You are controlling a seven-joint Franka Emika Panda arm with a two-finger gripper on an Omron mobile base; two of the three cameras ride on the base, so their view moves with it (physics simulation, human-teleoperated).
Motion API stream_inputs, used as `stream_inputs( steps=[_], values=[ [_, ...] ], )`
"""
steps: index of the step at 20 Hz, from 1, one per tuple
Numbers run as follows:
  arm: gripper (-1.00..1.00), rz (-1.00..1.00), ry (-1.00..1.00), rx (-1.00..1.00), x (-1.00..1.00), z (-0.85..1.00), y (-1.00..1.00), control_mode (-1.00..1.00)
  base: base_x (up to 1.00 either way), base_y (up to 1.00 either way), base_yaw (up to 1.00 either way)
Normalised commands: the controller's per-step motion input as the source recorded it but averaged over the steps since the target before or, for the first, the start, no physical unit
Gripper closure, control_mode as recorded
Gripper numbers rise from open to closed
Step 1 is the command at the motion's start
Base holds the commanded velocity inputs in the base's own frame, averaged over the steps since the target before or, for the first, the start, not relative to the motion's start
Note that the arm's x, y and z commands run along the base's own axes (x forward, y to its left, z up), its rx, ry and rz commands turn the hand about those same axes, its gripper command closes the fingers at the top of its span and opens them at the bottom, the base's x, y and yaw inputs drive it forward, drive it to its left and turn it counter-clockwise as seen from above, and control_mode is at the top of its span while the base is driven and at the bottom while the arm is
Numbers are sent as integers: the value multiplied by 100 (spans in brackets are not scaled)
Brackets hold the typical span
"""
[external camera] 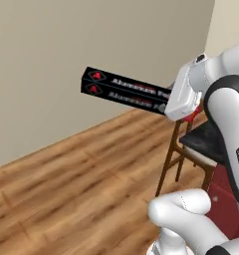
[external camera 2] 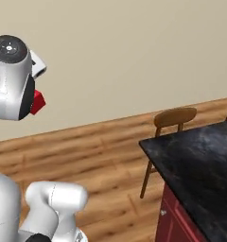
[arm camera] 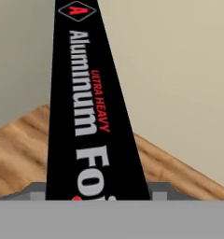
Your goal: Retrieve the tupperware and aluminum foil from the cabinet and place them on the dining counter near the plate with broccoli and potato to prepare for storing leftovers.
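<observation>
The aluminum foil (external camera: 124,88) is a long black box with white lettering and red letter A logos. It is held level in the air above the wooden floor and sticks out to the left of the white hand. My gripper (external camera: 167,103) is shut on its right end. In the hand view the aluminum foil (arm camera: 88,102) runs straight up between the gripper (arm camera: 97,192) jaws. Its red end (external camera 2: 37,102) pokes out behind the wrist. The dining counter (external camera 2: 200,156) is black marbled stone on a red base, to the right of the arm. The tupperware, cabinet, plate, broccoli and potato are out of view.
A wooden chair (external camera 2: 174,119) stands at the dining counter's far left corner, also seen as the chair (external camera: 177,149) below my hand. A beige wall (external camera: 91,40) rises behind the wooden floor (external camera: 76,189), which lies open to the left.
</observation>
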Motion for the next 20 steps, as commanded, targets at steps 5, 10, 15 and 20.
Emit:
stream_inputs(
  steps=[5, 10, 15, 20],
  values=[
    [100, 0, 0, 0, 0, 0, 0, 100, 100, 81, -30],
    [100, 0, 0, 0, 0, 0, 0, 100, 100, 91, -39],
    [100, 0, 0, 0, 0, 0, 0, 100, 99, 96, -54],
    [100, 0, 0, 0, 0, 0, 0, 100, 93, 99, -58]
  ],
)
